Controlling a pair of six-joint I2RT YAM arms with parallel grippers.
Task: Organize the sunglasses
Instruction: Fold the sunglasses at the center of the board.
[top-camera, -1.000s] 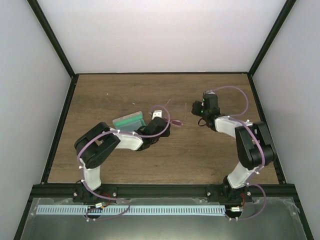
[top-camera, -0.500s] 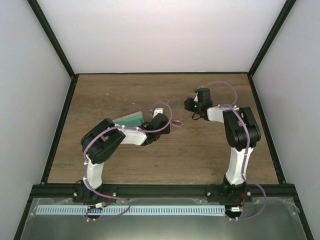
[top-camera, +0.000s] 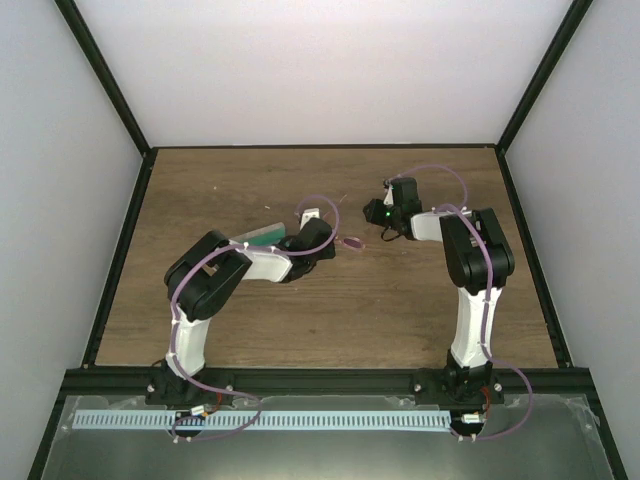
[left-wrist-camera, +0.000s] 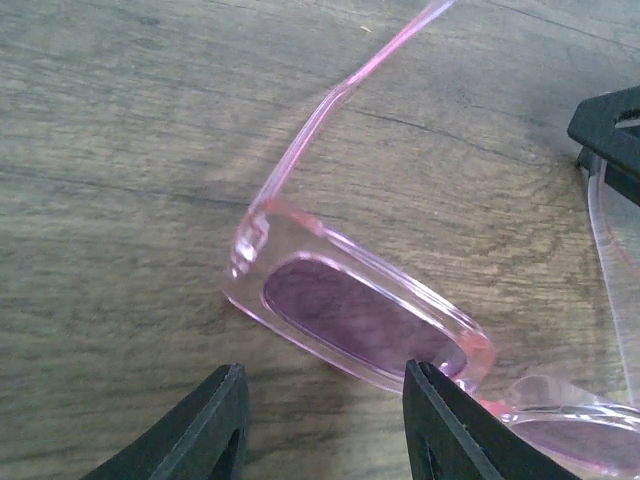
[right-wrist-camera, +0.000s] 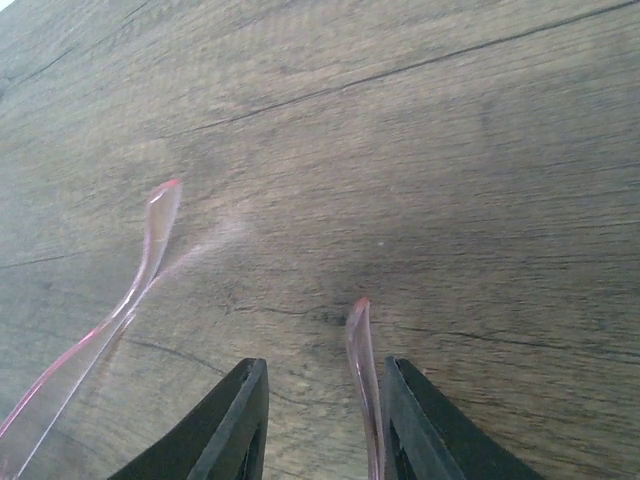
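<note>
Right arm has swung in toward centre vs. a sec ago, so the right gripper (top-camera: 372, 210) now sits just beyond the sunglasses (top-camera: 350, 243); the left arm has edged up a little, and the glasses lie about where they were. Top view: the pair rests mid-table (top-camera: 440, 300), between the two grippers, with the left gripper (top-camera: 333, 243) right at its near side and the green-lined case (top-camera: 262, 235) half hidden behind that arm. Left wrist view: the left gripper (left-wrist-camera: 325, 372) is spread apart, holding nothing, with one pink lens (left-wrist-camera: 360, 320) flat on the wood just ahead of its fingers. Right wrist view: the right gripper (right-wrist-camera: 325, 370) is also parted, and one temple tip (right-wrist-camera: 358, 335) pokes up between its fingers, close to one of them but not pinched. We judge this as the approach-and-grasp step, prob. folding the temples before casing. The next move needs a gentle close on that thin temple while the left steadies the frame. No brand, label or readable writing in any view.
</note>
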